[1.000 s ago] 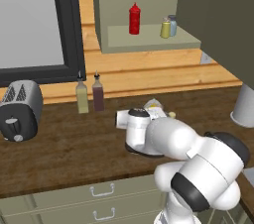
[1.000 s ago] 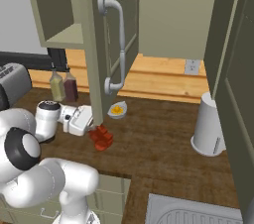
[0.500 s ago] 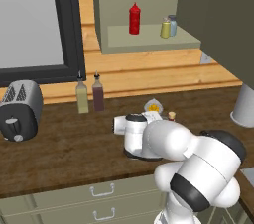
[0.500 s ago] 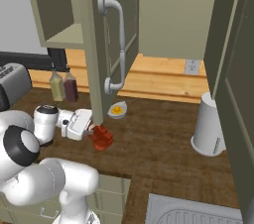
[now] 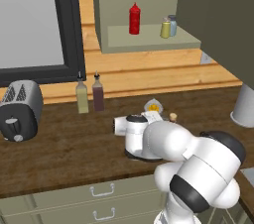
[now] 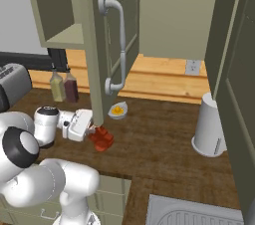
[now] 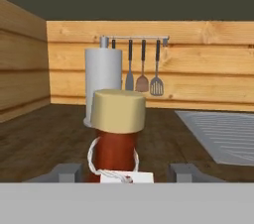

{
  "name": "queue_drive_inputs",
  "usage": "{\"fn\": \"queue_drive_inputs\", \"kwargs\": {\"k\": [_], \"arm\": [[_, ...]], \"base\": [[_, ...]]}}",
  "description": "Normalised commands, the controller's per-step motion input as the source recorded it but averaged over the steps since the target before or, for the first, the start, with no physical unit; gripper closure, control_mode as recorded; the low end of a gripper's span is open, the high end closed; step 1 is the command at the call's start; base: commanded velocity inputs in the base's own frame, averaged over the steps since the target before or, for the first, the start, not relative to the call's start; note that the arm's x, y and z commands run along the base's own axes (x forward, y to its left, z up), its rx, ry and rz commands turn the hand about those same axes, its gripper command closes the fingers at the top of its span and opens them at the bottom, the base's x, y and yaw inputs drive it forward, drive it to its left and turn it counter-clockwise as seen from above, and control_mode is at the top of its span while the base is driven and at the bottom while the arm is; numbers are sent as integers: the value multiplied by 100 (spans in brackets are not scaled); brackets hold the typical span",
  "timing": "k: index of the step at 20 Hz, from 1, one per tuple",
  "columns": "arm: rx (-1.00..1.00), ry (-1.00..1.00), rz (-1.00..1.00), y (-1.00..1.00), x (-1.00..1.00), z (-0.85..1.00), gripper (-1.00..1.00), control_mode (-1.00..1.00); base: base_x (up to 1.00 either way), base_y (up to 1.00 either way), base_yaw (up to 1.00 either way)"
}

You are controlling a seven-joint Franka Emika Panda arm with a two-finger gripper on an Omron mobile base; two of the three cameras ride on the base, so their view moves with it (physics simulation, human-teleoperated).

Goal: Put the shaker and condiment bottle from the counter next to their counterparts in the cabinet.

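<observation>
The condiment bottle [image 6: 102,140], squat and red with a tan stopper [image 7: 118,110] and a white neck tag, stands on the counter [image 5: 74,153]. My gripper [image 6: 93,137] reaches it level from the left. Its fingertips [image 7: 64,172] stand on either side of the bottle's neck [image 7: 115,151] with gaps showing; whether they touch the wider body below is hidden. Just the stopper [image 5: 172,117] peeks past my arm in the left base view. The yellow-olive shaker [image 5: 165,28] stands on the cabinet shelf [image 5: 149,40] beside the blue-grey shaker [image 5: 173,24], with the tall red squeeze bottle [image 5: 134,19] further left.
The cabinet door [image 6: 99,45] hangs open above the bottle, its handle [image 6: 119,45] facing right. A small bowl [image 6: 117,111], two spouted bottles [image 5: 89,96], a toaster [image 5: 20,111], a white cylinder [image 6: 209,125] and a sink [image 6: 199,214] are around.
My hand has slid further toward the red bottle and the jaws have come in around it. The bottle has not left the counter.
</observation>
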Motion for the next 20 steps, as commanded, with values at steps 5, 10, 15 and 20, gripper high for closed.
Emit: {"fn": "queue_drive_inputs", "kwargs": {"k": [5,10,15,20], "arm": [[0,0,0,0,0,-3,100,-100],[1,0,0,2,0,-8,100,-100],[0,0,8,60,-11,29,100,-100],[0,0,17,80,-7,52,100,-100]], "base": [[0,0,0],[0,0,0],[0,0,0],[0,0,0]]}}
